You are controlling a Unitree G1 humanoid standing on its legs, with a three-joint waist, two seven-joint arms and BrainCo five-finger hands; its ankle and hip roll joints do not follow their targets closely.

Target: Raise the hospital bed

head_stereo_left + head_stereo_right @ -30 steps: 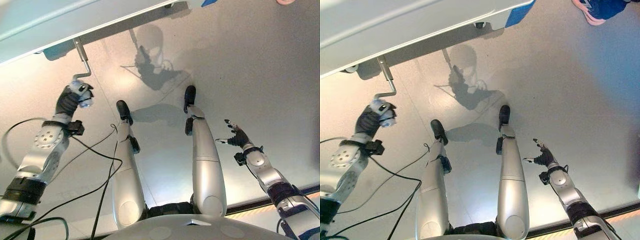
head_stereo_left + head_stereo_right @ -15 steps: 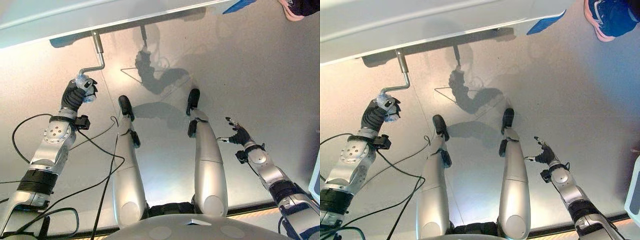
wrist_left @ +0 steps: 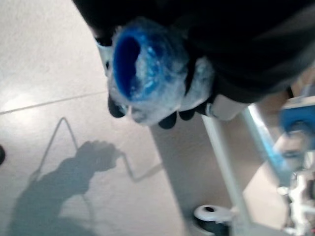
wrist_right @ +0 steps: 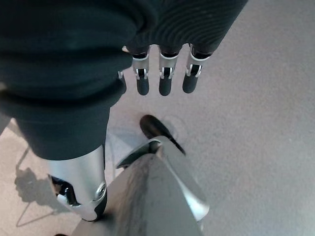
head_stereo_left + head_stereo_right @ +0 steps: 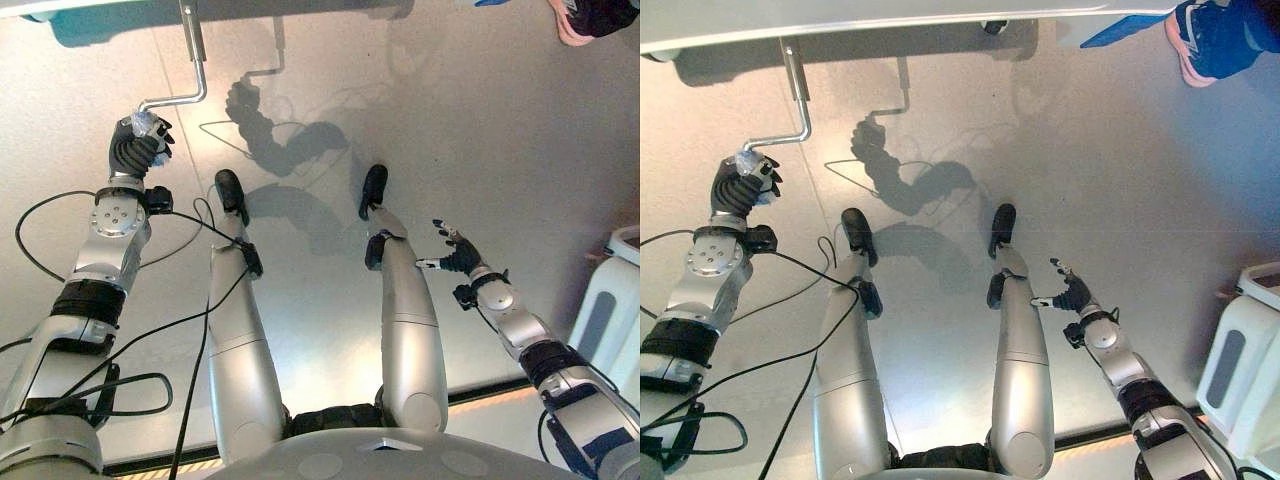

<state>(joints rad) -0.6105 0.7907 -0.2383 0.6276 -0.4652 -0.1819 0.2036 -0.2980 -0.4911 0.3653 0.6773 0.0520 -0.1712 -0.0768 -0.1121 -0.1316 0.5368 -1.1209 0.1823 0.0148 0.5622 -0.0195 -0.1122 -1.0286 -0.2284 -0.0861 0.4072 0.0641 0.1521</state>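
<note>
The hospital bed's pale edge [image 5: 890,20] runs along the top of the eye views. A metal crank [image 5: 195,60] hangs down from it and bends toward my left. Its blue grip [image 3: 142,69], wrapped in clear plastic, sits inside my left hand [image 5: 135,155], whose fingers [image 3: 167,120] are curled round it. My right hand [image 5: 455,258] hovers over the floor at the lower right, far from the crank. Its fingers [image 4: 165,81] are straight and hold nothing.
A person's blue and pink shoe [image 5: 1215,35] stands at the top right, near a blue part [image 5: 1120,30] under the bed. A white container [image 5: 1240,360] stands on the floor at the right edge. A bed caster [image 3: 211,216] rests on the grey floor.
The camera has moved: the bed edge now sits higher and the white container has come into view. My left hand keeps its hold on the crank grip. The right hand stays open.
</note>
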